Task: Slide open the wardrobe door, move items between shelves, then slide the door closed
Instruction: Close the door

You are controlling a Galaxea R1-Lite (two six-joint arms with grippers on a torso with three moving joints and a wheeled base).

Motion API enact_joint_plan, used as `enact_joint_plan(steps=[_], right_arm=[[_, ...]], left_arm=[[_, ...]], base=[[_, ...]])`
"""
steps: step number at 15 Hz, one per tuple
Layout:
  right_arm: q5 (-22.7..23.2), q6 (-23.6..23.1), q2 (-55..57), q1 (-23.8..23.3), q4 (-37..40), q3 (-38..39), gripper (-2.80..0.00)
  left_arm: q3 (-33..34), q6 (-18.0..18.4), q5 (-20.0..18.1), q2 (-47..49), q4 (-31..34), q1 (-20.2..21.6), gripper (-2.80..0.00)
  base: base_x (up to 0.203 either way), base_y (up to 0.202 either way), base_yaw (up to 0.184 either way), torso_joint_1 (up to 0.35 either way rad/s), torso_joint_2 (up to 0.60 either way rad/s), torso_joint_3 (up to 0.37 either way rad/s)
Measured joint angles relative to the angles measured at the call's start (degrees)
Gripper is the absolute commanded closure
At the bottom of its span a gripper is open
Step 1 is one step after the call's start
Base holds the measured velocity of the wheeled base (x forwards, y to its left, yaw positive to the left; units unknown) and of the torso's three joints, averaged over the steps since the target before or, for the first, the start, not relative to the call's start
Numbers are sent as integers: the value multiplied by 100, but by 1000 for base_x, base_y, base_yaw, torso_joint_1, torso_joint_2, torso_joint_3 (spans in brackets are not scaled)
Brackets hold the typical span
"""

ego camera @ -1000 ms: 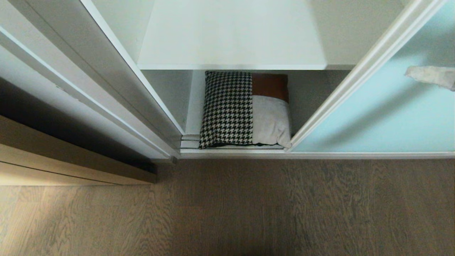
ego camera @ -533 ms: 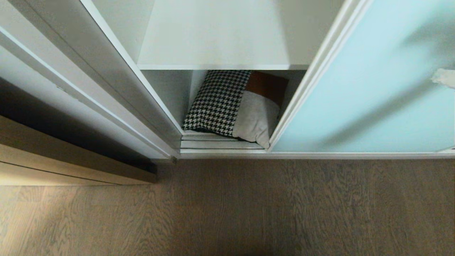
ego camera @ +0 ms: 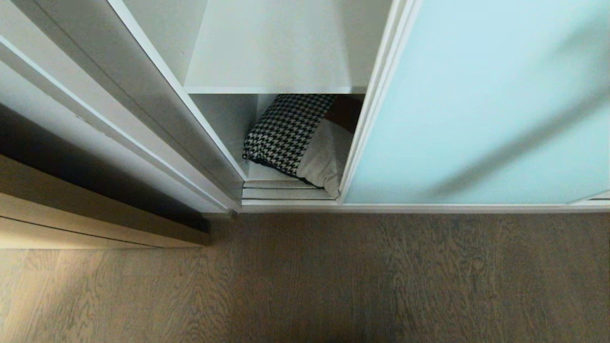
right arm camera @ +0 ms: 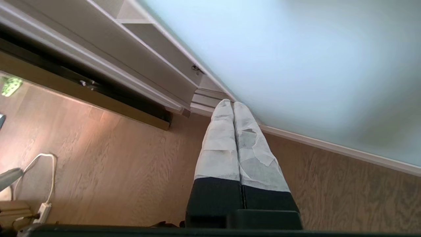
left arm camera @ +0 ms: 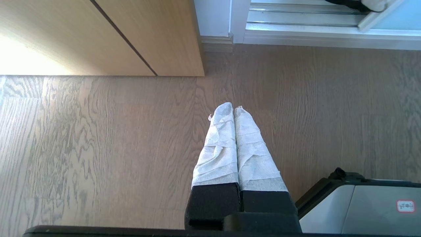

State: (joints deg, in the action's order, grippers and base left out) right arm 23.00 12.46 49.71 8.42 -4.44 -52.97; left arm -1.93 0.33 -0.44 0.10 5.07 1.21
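Pinching the cushion (ego camera: 295, 143) against the shelf wall, the door (ego camera: 476, 105) stands part-shut; both claws clenched empty.

The sliding wardrobe door (ego camera: 476, 105) now stands farther toward the left of the head view than a second ago, its silver-white frame edge covering much more of the opening. The cushion (ego camera: 295, 140) on the bottom shelf (ego camera: 267, 172) lies turned and squeezed toward the left wall, no longer square to the front; its brown patch is partly hidden behind the door frame, and its cream corner touches that frame. The right gripper (right arm camera: 233, 104), earlier at the head view's right edge, is gone from that view
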Motion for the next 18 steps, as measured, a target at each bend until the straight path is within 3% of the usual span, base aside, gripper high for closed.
enact_joint_plan(steps=[5,9,15,18], right_arm=[[360,317,205,-87,-61,-98,0],[-345,322,400,-100,-146,-113,0],[-529,292,466,-98,-291,312,0],[-603,-140,232,-54,-155,957,0]], left_arm=[[0,2,0,0,0,0,0],[0,1,0,0,0,0,0],[0,2,0,0,0,0,0],[0,2,0,0,-1,0,0]], base=[[0,0,0,0,0,0],[0,0,0,0,0,0],[0,0,0,0,0,0],[0,0,0,0,0,0]])
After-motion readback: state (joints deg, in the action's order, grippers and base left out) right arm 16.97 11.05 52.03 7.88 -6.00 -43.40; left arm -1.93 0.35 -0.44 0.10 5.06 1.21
